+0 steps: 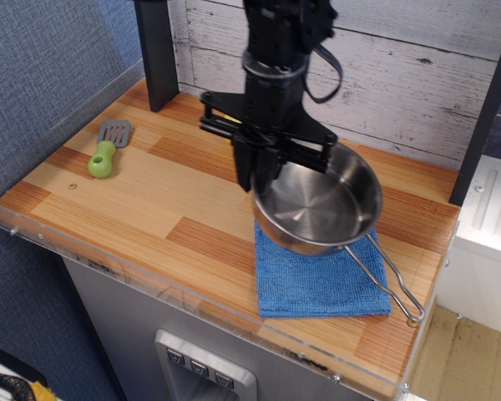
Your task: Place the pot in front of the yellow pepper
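Looking for: the yellow pepper; I can see only a small strip of it behind the claw, and the arm and claw stand over the back of the surface.
Cut off: the arm's upper part runs out of the top edge.
Hard to make out: the fingertips of the claw [263,175] are dark against the pan rim, so I can't see exactly how they pinch.
Claw state: I read it as closed on the rim of the pot [317,206], at the pot's left edge.
Pot relative to claw: the bowl hangs to the right of and slightly below the claw, with the near-left rim caught between the fingers.
Pot position: I see it lifted clear of the blue cloth [317,280], above the cloth's back half, with its near edge overlapping the cloth in my view.
Pot tilt: the open side faces up and somewhat toward my camera; the inside bottom shows bright.
Handle: the thin wire loop [384,280] leaves the pot's near-right side.
Long axis: it runs from the claw at upper left to the handle tip at lower right, the tip near the surface's [150,200] front right corner.
Elsewhere: a small green-handled spatula [107,149] lies at the far left, well apart from the pot.
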Tool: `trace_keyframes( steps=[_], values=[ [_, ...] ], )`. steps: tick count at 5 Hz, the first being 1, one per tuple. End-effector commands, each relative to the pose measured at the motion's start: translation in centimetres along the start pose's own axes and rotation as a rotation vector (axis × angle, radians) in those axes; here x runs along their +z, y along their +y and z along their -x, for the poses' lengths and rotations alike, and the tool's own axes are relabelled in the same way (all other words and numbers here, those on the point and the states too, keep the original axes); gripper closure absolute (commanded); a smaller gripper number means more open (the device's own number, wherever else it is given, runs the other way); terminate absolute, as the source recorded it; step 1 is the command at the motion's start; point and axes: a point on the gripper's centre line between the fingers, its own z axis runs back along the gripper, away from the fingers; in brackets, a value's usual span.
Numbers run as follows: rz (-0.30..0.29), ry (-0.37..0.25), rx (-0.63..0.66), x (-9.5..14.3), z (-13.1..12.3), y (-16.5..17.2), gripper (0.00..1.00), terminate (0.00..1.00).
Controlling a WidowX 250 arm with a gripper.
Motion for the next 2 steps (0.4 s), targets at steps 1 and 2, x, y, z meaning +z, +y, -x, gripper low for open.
trace_keyframes(
  steps=[1, 2],
  values=[
    [-0.033, -0.067, 0.107, 0.3, -1.2, 5.3, 1.00, 0.00],
    [-0.052, -0.064, 0.152, -0.4, -1.3, 7.8, 1.00, 0.00]
  ],
)
